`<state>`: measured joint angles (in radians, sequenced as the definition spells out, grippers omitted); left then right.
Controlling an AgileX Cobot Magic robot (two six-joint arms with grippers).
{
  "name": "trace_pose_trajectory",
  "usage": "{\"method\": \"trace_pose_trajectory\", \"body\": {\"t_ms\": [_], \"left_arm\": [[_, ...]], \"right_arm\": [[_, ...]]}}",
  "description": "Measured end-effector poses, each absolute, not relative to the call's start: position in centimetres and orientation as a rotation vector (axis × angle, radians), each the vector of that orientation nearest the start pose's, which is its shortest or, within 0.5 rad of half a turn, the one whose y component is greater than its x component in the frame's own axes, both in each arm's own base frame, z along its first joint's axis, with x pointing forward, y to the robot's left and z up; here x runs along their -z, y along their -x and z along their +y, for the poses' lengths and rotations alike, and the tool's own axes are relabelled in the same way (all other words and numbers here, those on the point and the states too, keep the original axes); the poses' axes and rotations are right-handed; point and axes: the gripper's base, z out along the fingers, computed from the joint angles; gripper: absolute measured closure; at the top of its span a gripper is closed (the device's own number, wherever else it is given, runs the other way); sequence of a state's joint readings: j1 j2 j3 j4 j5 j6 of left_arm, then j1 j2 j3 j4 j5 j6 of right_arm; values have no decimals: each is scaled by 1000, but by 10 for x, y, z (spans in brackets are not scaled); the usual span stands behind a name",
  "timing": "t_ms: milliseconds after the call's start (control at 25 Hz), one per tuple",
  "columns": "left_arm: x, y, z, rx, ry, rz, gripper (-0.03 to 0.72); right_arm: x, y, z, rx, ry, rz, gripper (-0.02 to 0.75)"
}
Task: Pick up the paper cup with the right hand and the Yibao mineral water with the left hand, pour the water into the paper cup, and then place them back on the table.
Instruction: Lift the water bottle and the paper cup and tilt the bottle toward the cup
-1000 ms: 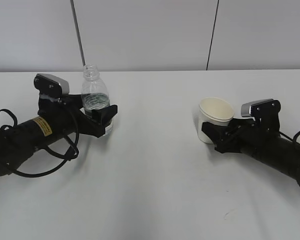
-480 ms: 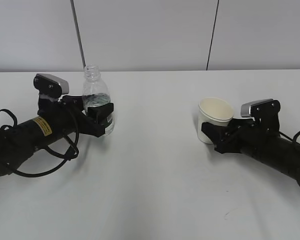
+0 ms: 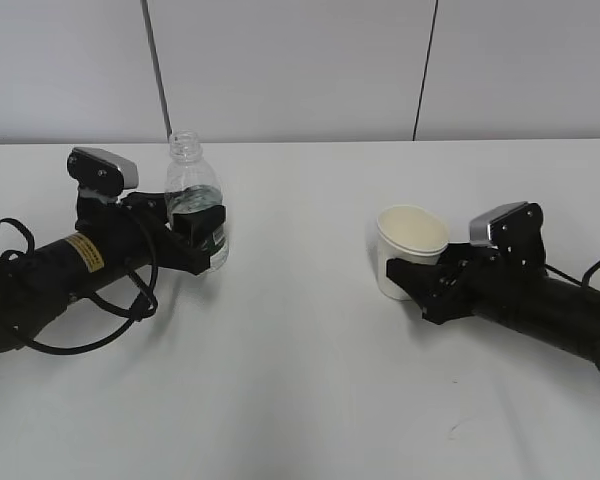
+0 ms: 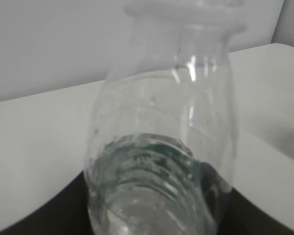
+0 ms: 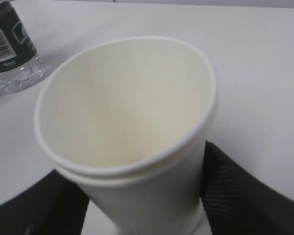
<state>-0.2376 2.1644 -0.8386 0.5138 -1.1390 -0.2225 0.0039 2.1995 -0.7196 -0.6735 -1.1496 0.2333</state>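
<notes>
The clear Yibao mineral water bottle with its dark green label stands upright at the left, partly filled with water; it fills the left wrist view. My left gripper, on the arm with the yellow sticker, is shut on its lower body. The cream-white paper cup is empty and held in my right gripper, tilted slightly right. In the right wrist view the cup sits between the black fingers, and the bottle's base shows at the top left.
The white table stretches between the two arms. A grey wall with vertical seams stands behind the table's far edge. Black cables loop beside the left arm.
My right gripper has moved left and slightly forward with the paper cup, tilting it a little. The left gripper closed on the bottle a second ago and has since held still.
</notes>
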Motion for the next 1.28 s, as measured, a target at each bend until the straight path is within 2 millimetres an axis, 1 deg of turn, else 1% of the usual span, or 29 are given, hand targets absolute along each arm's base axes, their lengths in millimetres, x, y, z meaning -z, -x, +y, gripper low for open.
{"method": "trace_pose_trajectory", "body": {"t_ms": [240, 400, 600, 680, 920, 1280], "left_arm": [[-98, -352, -129, 564, -593, 1656, 332], [-106, -351, -129, 546, -634, 1667, 332], [-121, -350, -129, 510, -673, 1673, 334], [-126, -349, -129, 502, -699, 1669, 335], [-143, -347, -127, 430, -764, 1705, 335], [-169, -339, -121, 293, -887, 1743, 341]], "right_arm": [[-61, -331, 60, -607, 568, 1812, 229], [-61, -327, 64, -659, 601, 1817, 229], [-76, -327, 69, -699, 650, 1778, 229], [-78, -326, 75, -720, 685, 1767, 229], [-85, -326, 103, -806, 783, 1723, 229], [-91, -327, 129, -904, 849, 1692, 229]]}}
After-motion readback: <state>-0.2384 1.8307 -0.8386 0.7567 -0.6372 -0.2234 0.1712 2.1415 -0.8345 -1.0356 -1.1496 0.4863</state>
